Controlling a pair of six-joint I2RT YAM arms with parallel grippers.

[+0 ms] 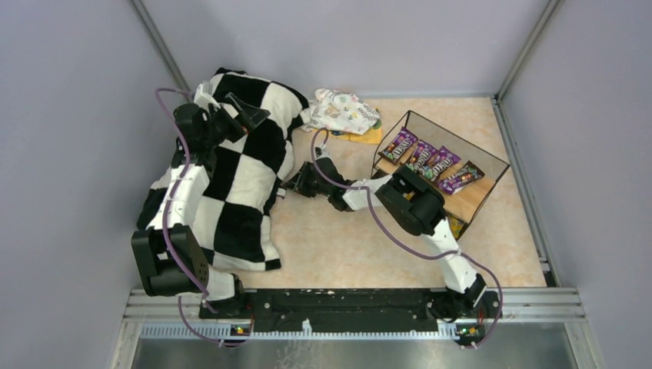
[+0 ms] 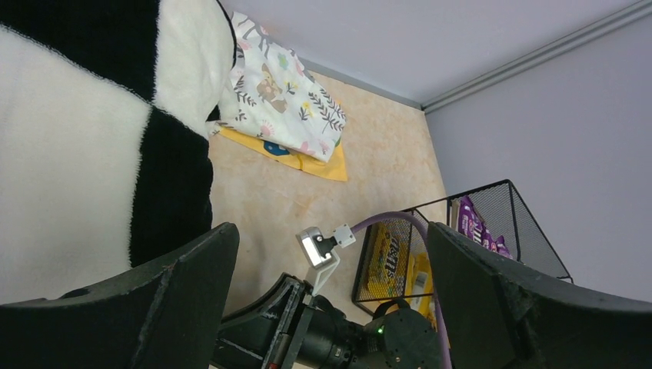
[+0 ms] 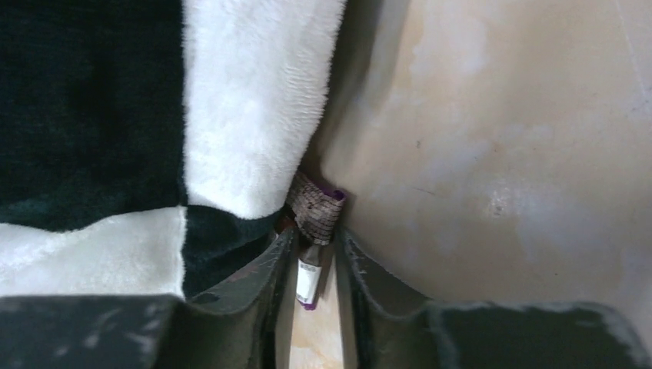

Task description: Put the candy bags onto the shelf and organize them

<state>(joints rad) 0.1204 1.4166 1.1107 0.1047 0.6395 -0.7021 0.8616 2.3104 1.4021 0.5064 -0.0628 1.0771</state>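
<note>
The shelf (image 1: 477, 201) stands at the right, with several purple candy bags (image 1: 433, 162) in a row on its top board and yellow ones (image 1: 457, 226) on the lower tier. My right gripper (image 1: 289, 187) is low at the edge of the checkered blanket (image 1: 246, 165). In the right wrist view it (image 3: 315, 234) is shut on a purple candy bag (image 3: 317, 211), held edge-on where the blanket meets the table. My left gripper (image 1: 244, 114) is raised over the blanket's far part; in the left wrist view it (image 2: 330, 231) is open and empty. That view also shows a yellow bag (image 2: 388, 257) in the shelf.
A white floral cloth bundle (image 1: 344, 111) lies on a flat orange sheet (image 1: 367, 137) at the back, just left of the shelf. The blanket covers the table's left half. Grey walls close the sides and back.
</note>
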